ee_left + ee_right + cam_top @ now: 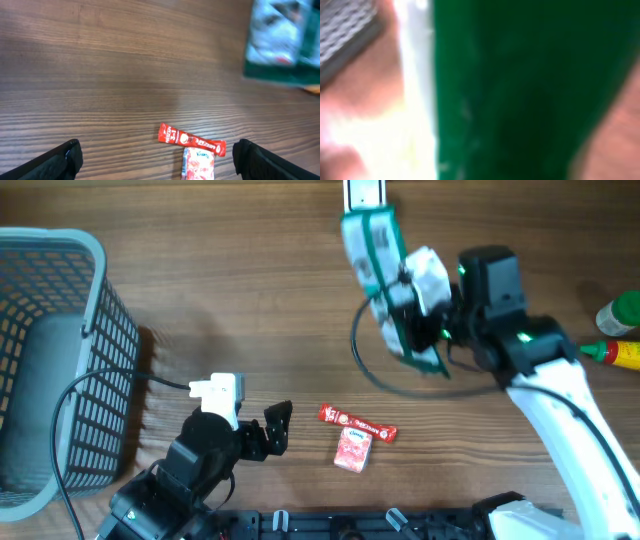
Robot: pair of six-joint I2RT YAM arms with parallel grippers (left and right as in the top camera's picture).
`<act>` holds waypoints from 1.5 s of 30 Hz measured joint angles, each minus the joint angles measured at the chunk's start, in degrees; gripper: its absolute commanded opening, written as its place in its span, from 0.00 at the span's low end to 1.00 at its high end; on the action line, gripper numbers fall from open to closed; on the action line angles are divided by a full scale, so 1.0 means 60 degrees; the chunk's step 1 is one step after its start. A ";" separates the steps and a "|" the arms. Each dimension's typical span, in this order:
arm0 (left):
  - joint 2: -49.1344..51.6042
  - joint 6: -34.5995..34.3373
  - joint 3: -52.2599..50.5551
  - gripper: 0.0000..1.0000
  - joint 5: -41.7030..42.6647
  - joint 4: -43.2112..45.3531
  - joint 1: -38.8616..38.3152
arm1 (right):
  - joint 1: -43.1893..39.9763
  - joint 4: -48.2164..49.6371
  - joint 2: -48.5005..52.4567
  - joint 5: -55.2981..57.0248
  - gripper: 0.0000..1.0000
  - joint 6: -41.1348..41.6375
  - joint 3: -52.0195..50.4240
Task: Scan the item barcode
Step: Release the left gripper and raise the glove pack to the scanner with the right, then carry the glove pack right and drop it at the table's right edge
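Now, your right gripper [415,305] is clamped on the green packet [375,250] at one o'clock, its top just below what looks like the scanner [365,190] at twelve, so roll the wrist slowly until the barcode, hidden from me, faces it. Your left gripper [277,430] hangs wide open at seven, and the basket [95,300] at nine shows only a grey shape I cannot identify.

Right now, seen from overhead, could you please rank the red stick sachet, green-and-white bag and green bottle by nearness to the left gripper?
1. Red stick sachet, beside the left gripper.
2. Green-and-white bag, upper centre.
3. Green bottle, image's right edge.
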 measured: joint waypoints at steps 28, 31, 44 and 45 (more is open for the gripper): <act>0.0004 0.0000 0.0004 1.00 -0.0036 0.0004 0.0000 | 0.0025 1.0284 0.8145 0.9001 0.04 -0.8025 0.1916; 0.0004 0.0000 0.0004 1.00 -0.0036 -0.0004 0.0000 | 0.0047 1.0284 0.8688 0.9293 0.04 -0.8888 0.2677; 0.0004 0.0000 0.0004 1.00 -0.0036 0.0000 0.0000 | -0.0036 1.0477 0.9235 1.0535 0.04 -1.0262 0.3049; 0.0004 0.0000 0.0004 1.00 -0.0036 -0.0004 0.0000 | -0.0095 1.0280 0.9136 1.0648 0.04 -1.0142 0.3049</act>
